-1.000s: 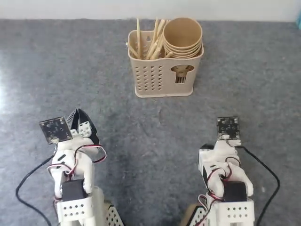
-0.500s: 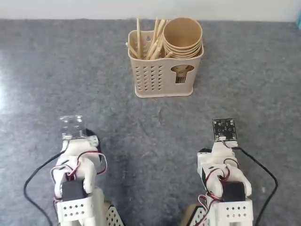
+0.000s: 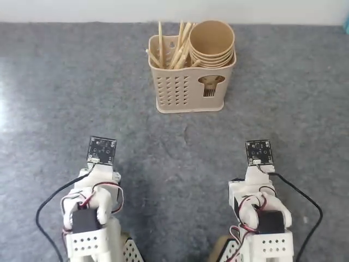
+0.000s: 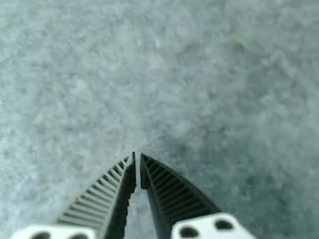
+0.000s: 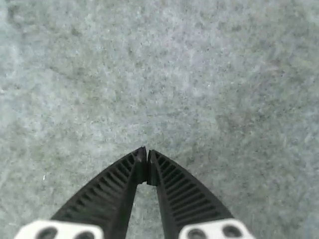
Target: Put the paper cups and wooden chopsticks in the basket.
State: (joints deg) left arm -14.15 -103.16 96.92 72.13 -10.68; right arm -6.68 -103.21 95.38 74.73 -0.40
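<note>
A beige perforated basket [image 3: 191,87] stands at the back middle of the grey carpet. A stack of brown paper cups [image 3: 212,41] sits in its right half, and several wooden chopsticks [image 3: 173,46] stand upright in its left half. Both arms are folded back at the near edge, far from the basket. My left gripper [image 4: 137,158] is shut over bare carpet with nothing between its black ribbed fingers. My right gripper [image 5: 146,152] is likewise shut and holds nothing.
Grey carpet [image 3: 174,142] covers the whole surface between the arms and the basket. The left arm's base [image 3: 87,229] and the right arm's base [image 3: 262,229] stand at the near edge with cables trailing to the sides.
The left arm has swung from pointing outward-left back to a straight folded pose, and its gripper has stayed shut. The right arm has drawn back slightly.
</note>
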